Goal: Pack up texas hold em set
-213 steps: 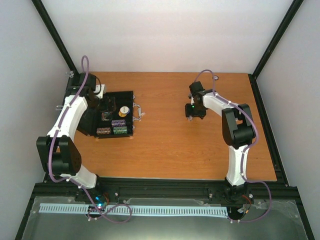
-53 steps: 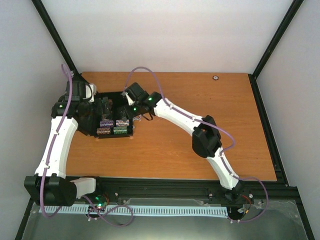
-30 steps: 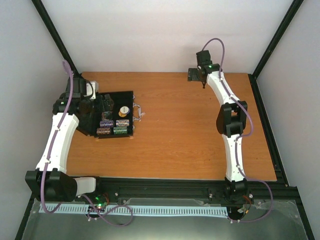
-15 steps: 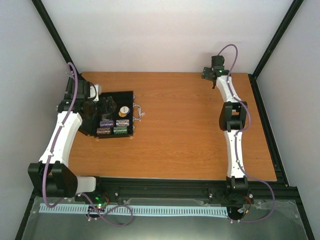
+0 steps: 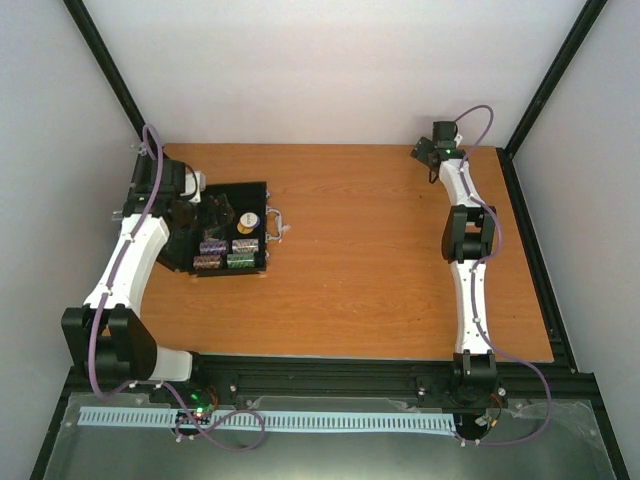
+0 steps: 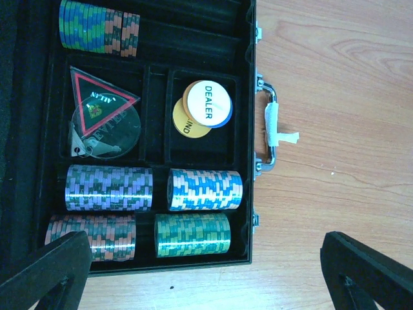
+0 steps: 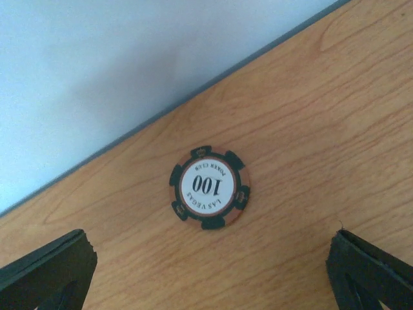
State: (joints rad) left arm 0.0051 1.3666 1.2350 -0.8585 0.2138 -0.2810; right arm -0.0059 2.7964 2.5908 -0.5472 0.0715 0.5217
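While both pincers stand spread wide with nothing between their fingers, the set lies split across the desk (image 5: 380, 270).

Top view: the black case (image 5: 228, 230) lies open at centre left of the frame, near the desk's left edge, with its silver handle (image 6: 271, 129) toward frame right. A white tape tag (image 6: 279, 132) is on the handle. The left pincer (image 6: 206, 274) hangs above the case, looking down into it at an angle.

Left wrist view, contents:
- A white DEALER disc (image 6: 208, 103) overlaps a yellow disc (image 6: 184, 123) in the middle compartment.
- Left of that, a red-edged triangular token (image 6: 97, 97) lies on a clear round disc (image 6: 126, 132).
- Below them are four chip stacks on their sides: purple-green (image 6: 108, 188), blue-white (image 6: 204, 190), orange-green (image 6: 93, 232) and green (image 6: 192, 234).
- One more stack (image 6: 100, 27), blue-green then orange, sits in the slot at upper left.

The right pincer (image 7: 206, 268) is at the upper right of the top view, by the desk's far edge.

Right wrist view: a single "100" poker chip (image 7: 209, 187) lies flat on bare wood at frame centre, near the wall (image 7: 97, 64) and apart from both fingers.
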